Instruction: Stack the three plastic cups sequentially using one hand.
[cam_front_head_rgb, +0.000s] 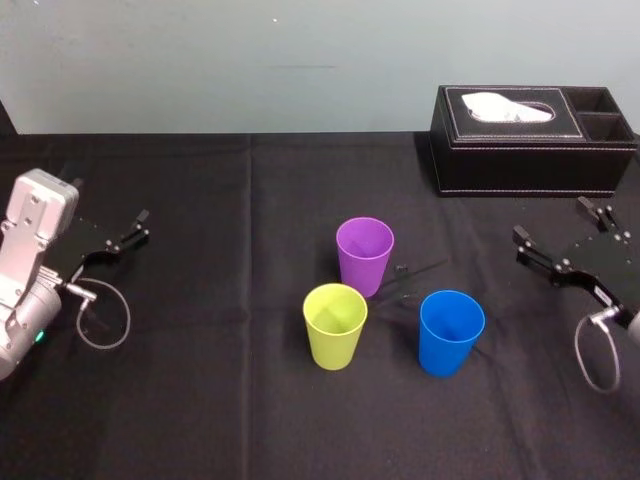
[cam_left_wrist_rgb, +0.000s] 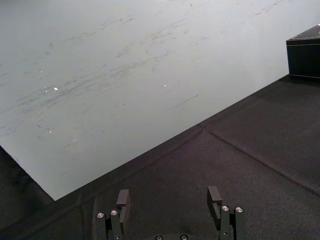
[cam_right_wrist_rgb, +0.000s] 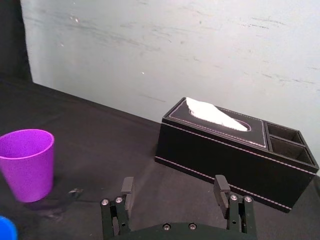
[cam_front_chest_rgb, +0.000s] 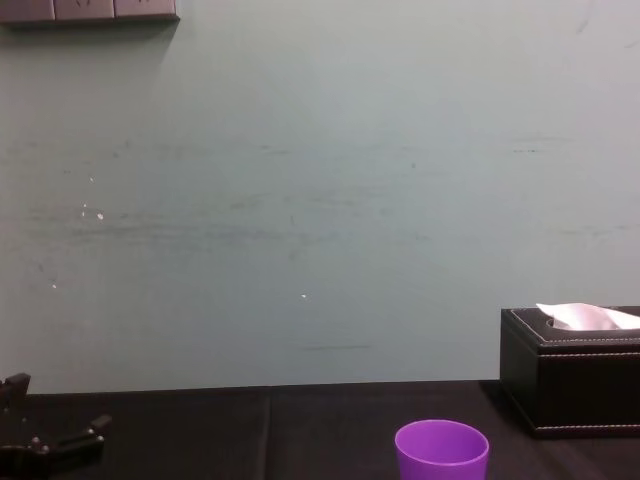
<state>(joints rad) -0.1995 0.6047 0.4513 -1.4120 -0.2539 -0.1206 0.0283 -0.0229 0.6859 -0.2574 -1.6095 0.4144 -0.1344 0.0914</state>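
Though spread wide, both grippers (cam_front_head_rgb: 135, 228) (cam_front_head_rgb: 552, 220) empty

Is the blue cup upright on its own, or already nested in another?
Upright, alone: the blue cup stands mouth up and empty on the table, apart from the yellow-green cup and the purple cup.

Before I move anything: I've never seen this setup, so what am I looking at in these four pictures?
This is a two-armed robot at a black-covered table. The head picture looks down from above, the chest picture looks across from low down, and the other two come from a camera on each wrist. The left claw and right claw sit at the table's sides, both open, holding nothing. In the middle stand a purple cup, a green cup and a blue cup, apart, none stacked yet. A black tissue box sits at the far right.
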